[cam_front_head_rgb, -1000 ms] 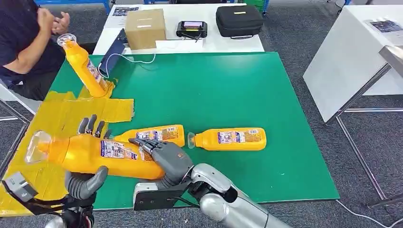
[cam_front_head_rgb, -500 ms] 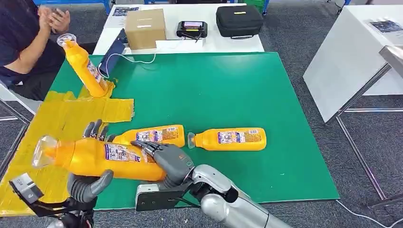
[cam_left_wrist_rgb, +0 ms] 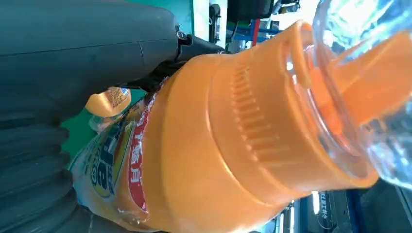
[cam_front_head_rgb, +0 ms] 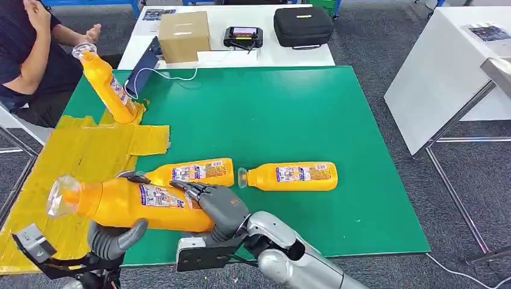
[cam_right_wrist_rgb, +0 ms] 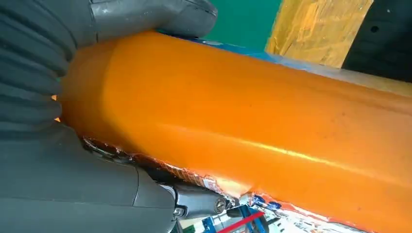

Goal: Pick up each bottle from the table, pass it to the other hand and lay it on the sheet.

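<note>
Orange bottle [cam_front_head_rgb: 129, 203] with a clear cap and blue-white-red label; grey right robot hand [cam_front_head_rgb: 218, 205]; green tabletop [cam_front_head_rgb: 289, 114]; yellow sheet [cam_front_head_rgb: 84, 153]; brown cardboard box [cam_front_head_rgb: 184, 35]; black case [cam_front_head_rgb: 302, 26].

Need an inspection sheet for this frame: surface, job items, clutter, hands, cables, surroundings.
Surface: green table, yellow sheet over its left end.
Job's things: held bottle off the table between both hands; two bottles lying on the green, near bottle and right bottle; tilted bottle at the sheet's far edge.
Clutter: dark blue object at the green's far left corner.
Hands: left hand grips under the held bottle; right hand grips its base.
Cables: white cable on the far edge.
Surroundings: white table with cardboard box and black case; seated person at left.
</note>
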`<act>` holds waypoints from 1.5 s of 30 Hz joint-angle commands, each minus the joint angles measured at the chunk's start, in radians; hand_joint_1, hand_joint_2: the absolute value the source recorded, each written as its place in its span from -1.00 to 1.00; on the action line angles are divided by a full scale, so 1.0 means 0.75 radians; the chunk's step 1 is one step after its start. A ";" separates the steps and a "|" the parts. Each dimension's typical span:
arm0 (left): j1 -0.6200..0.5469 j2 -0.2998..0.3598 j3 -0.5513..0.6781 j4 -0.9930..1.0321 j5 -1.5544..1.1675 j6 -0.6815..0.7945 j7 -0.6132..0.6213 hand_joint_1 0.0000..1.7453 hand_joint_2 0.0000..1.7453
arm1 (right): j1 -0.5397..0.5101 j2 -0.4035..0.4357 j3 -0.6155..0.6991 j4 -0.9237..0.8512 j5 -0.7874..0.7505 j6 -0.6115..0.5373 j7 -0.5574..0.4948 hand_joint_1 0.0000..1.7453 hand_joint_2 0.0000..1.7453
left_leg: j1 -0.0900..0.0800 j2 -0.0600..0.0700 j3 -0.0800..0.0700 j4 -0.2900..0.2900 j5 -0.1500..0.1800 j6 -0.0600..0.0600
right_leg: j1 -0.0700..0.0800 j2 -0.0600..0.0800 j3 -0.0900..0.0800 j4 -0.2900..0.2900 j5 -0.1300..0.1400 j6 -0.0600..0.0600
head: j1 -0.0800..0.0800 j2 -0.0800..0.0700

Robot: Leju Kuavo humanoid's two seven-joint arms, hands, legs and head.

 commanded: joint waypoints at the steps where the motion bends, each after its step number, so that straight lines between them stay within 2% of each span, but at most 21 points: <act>1: -0.005 -0.024 -0.010 -0.023 0.037 -0.026 -0.019 1.00 1.00 | 0.025 -0.069 -0.055 -0.001 0.013 -0.010 0.017 1.00 1.00 | 0.001 -0.004 0.003 0.000 -0.001 -0.001 | 0.001 0.001 0.005 -0.001 -0.002 -0.001 | 0.000 0.000; 13: 0.036 -0.019 -0.040 -0.092 0.016 -0.040 -0.067 1.00 1.00 | 0.075 -0.087 -0.130 -0.037 0.044 -0.035 0.005 1.00 1.00 | 0.002 -0.005 0.004 0.000 -0.001 -0.001 | 0.001 0.000 0.006 -0.002 -0.002 -0.001 | 0.000 0.000; 14: 0.034 -0.020 -0.033 -0.098 0.006 -0.033 -0.075 1.00 1.00 | 0.074 -0.091 -0.138 -0.041 0.053 -0.040 0.008 0.64 1.00 | 0.002 -0.006 0.006 0.000 -0.002 -0.001 | 0.001 0.001 0.008 -0.001 -0.003 -0.002 | 0.001 0.000; 15: 0.034 -0.020 -0.026 -0.104 -0.001 -0.027 -0.079 1.00 1.00 | 0.082 -0.093 -0.152 -0.052 0.064 -0.057 0.007 -1.00 1.00 | 0.001 -0.005 0.004 0.000 -0.001 -0.001 | 0.001 0.000 0.005 -0.001 -0.002 -0.001 | 0.000 0.000; 19: 0.062 -0.023 0.034 -0.163 -0.127 0.036 -0.139 1.00 1.00 | 0.164 -0.163 -0.261 -0.177 0.113 -0.094 0.014 -1.00 1.00 | 0.001 -0.006 0.002 0.000 -0.001 0.000 | 0.000 -0.001 0.004 -0.001 -0.002 -0.001 | 0.000 0.000; 21: 0.076 -0.024 0.064 -0.180 -0.181 0.054 -0.162 1.00 1.00 | 0.203 -0.201 -0.324 -0.233 0.115 -0.100 0.012 -1.00 1.00 | 0.003 -0.009 0.010 0.002 -0.006 -0.001 | 0.001 0.002 0.013 -0.001 -0.006 -0.002 | 0.000 0.000; 24: 0.144 -0.047 0.139 -0.227 -0.293 0.100 -0.230 1.00 1.00 | 0.290 -0.251 -0.458 -0.334 0.144 -0.128 0.008 -1.00 1.00 | 0.001 -0.006 0.004 0.001 -0.004 -0.001 | 0.000 0.001 0.007 -0.001 -0.004 -0.001 | 0.001 0.000; 27: 0.155 -0.049 0.152 -0.234 -0.293 0.093 -0.232 1.00 1.00 | 0.298 -0.260 -0.472 -0.352 0.144 -0.116 0.002 -1.00 1.00 | 0.000 -0.006 0.005 0.001 -0.004 -0.001 | -0.001 0.001 0.008 -0.001 -0.004 -0.001 | 0.000 0.000; 30: 0.164 -0.078 0.216 -0.254 -0.400 0.170 -0.291 1.00 1.00 | 0.352 -0.295 -0.578 -0.430 0.144 -0.139 0.011 -1.00 1.00 | 0.000 -0.005 0.005 0.001 -0.005 -0.001 | -0.001 0.003 0.008 0.000 -0.004 -0.002 | 0.000 0.000; 33: 0.125 -0.105 0.249 -0.267 -0.687 0.373 -0.372 1.00 1.00 | 0.457 -0.328 -0.720 -0.556 0.145 -0.155 -0.027 -1.00 1.00 | 0.000 -0.008 0.003 0.002 -0.004 -0.001 | -0.001 -0.001 0.007 0.000 -0.004 -0.001 | 0.000 0.000; 34: 0.085 -0.113 0.242 -0.259 -0.918 0.543 -0.396 1.00 1.00 | 0.494 -0.329 -0.763 -0.597 0.167 -0.155 -0.043 -1.00 1.00 | -0.001 -0.008 0.000 0.001 -0.002 0.000 | -0.001 -0.003 0.003 0.000 -0.003 -0.001 | 0.000 0.000; 35: 0.040 -0.118 0.225 -0.245 -1.131 0.705 -0.387 1.00 1.00 | 0.507 -0.327 -0.785 -0.616 0.191 -0.152 -0.058 -1.00 1.00 | 0.000 -0.014 0.002 0.002 -0.003 0.000 | -0.001 -0.007 0.007 0.000 -0.005 -0.001 | 0.000 0.000; 36: -0.003 -0.106 0.211 -0.223 -1.391 0.871 -0.342 1.00 1.00 | 0.513 -0.318 -0.805 -0.627 0.193 -0.154 -0.075 -1.00 1.00 | -0.001 -0.012 -0.001 0.001 -0.001 0.000 | -0.001 -0.007 0.003 0.000 -0.003 0.000 | 0.000 0.000; 37: -0.045 -0.058 0.139 -0.198 -1.492 0.935 -0.292 1.00 1.00 | 0.511 -0.314 -0.816 -0.636 0.199 -0.163 -0.104 -1.00 1.00 | 0.000 -0.013 0.000 0.002 -0.001 0.000 | -0.001 -0.008 0.004 0.000 -0.004 -0.001 | 0.000 0.000; 43: -0.068 -0.007 0.098 -0.167 -1.515 0.990 -0.253 1.00 1.00 | 0.488 -0.300 -0.816 -0.627 0.207 -0.182 -0.133 -1.00 1.00 | -0.001 -0.006 0.003 -0.001 -0.001 -0.001 | -0.002 0.000 0.005 -0.001 -0.001 -0.001 | 0.000 0.000; 45: -0.085 0.013 0.089 -0.128 -1.740 1.067 -0.195 1.00 1.00 | 0.483 -0.277 -0.826 -0.625 0.169 -0.208 -0.167 -1.00 1.00 | -0.001 -0.005 0.004 -0.001 -0.001 -0.001 | -0.002 0.000 0.005 -0.002 -0.001 -0.001 | 0.000 0.000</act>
